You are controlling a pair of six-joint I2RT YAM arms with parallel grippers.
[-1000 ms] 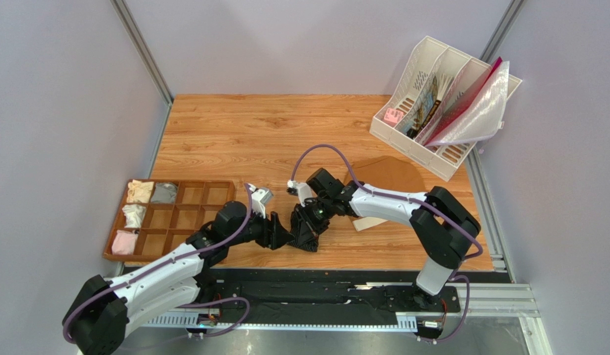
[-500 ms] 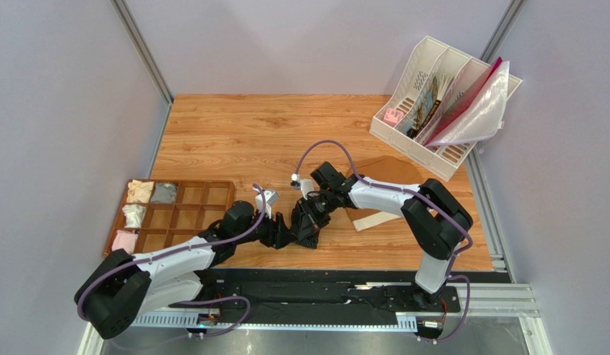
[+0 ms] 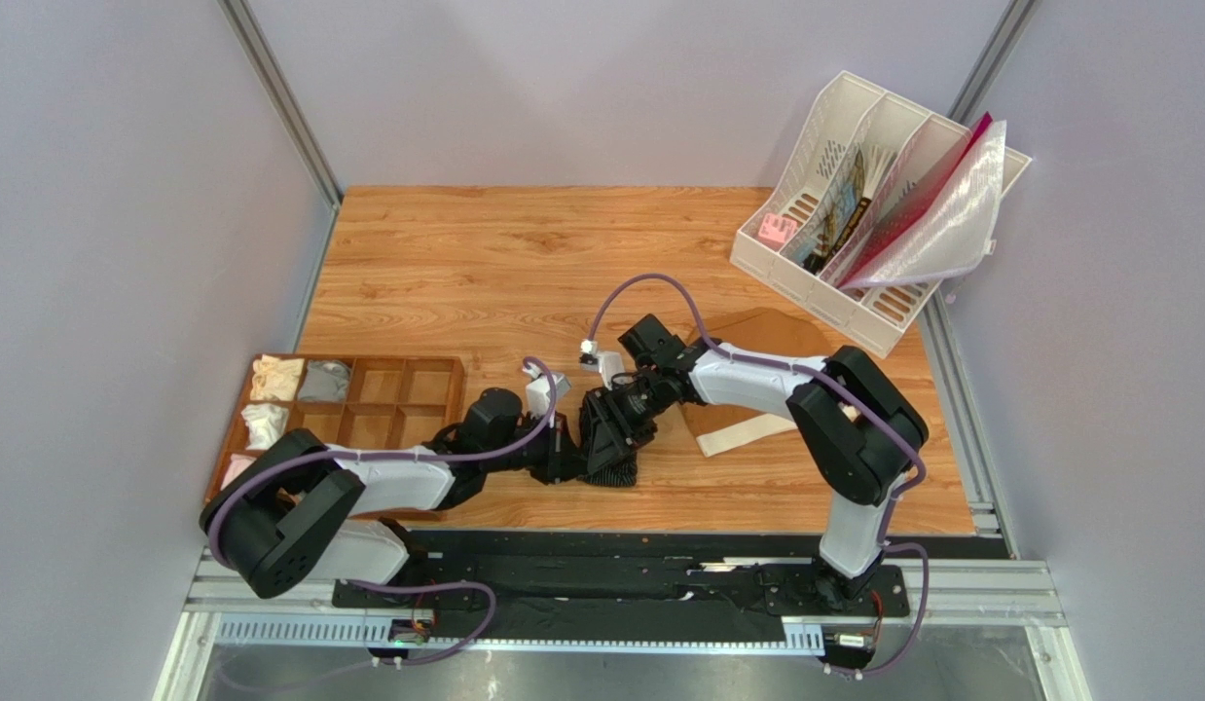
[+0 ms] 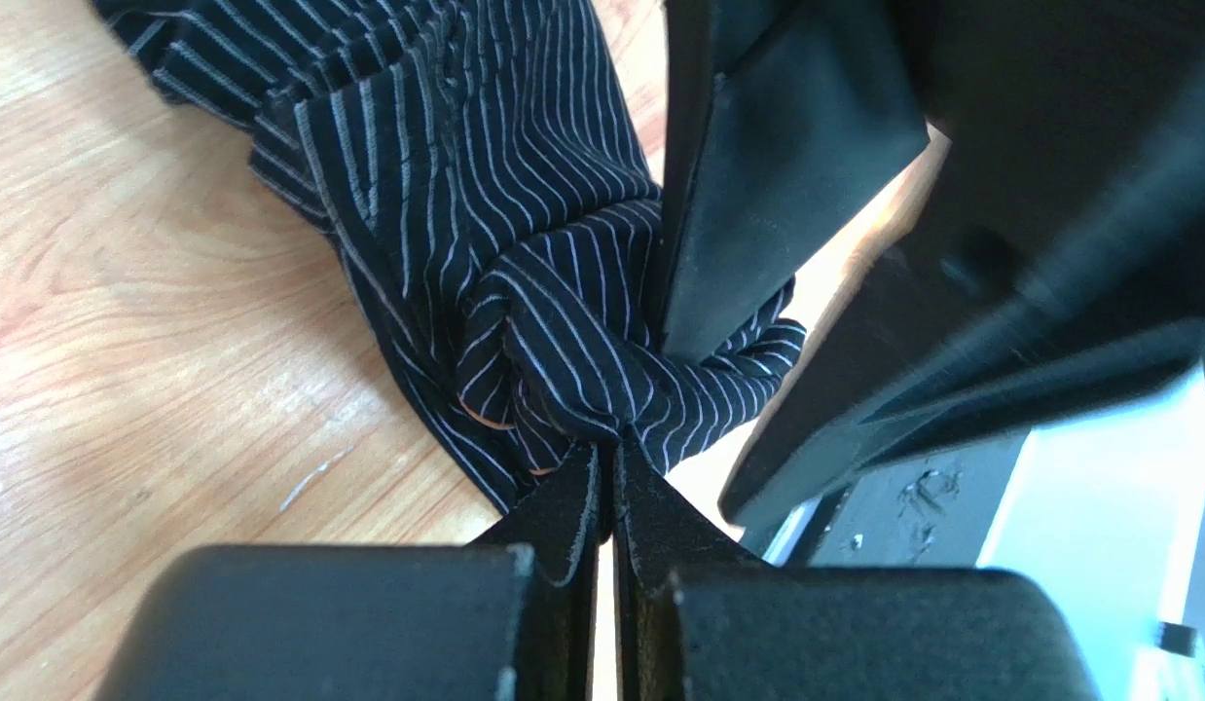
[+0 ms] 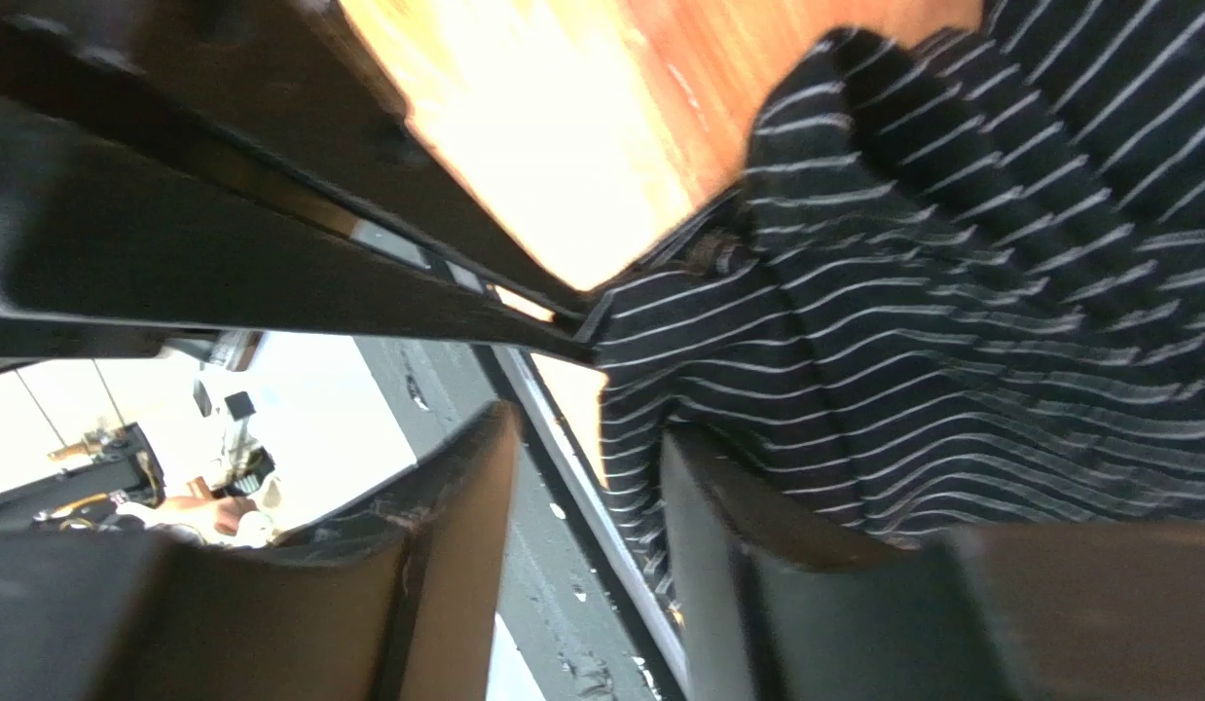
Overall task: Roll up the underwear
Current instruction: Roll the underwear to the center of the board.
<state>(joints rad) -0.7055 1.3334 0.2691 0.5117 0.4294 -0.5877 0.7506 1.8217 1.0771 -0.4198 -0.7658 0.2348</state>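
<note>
Change over the last second: the left gripper (image 4: 612, 489) has closed, and its fingers now sit together on a bunched fold of the underwear (image 4: 535, 278). The right gripper (image 5: 587, 482) has let go. Its fingers are apart, with striped cloth lying against one of them only.

Reading: the grip has passed from right to left, probably a regrasp mid-roll. The cloth is bunched, not yet a tidy roll.

The underwear sits centre-front on the table (image 3: 462, 263), near the front edge, between the two grippers. There is little room toward that edge, and the grippers nearly touch, so the right should back off first.

Beyond them, the brown briefs (image 3: 769, 343) lie just behind the right wrist. The compartment tray (image 3: 418, 383) is to the left and the file rack (image 3: 843, 146) is in the far right corner. The far centre is bare wood, open for working.
</note>
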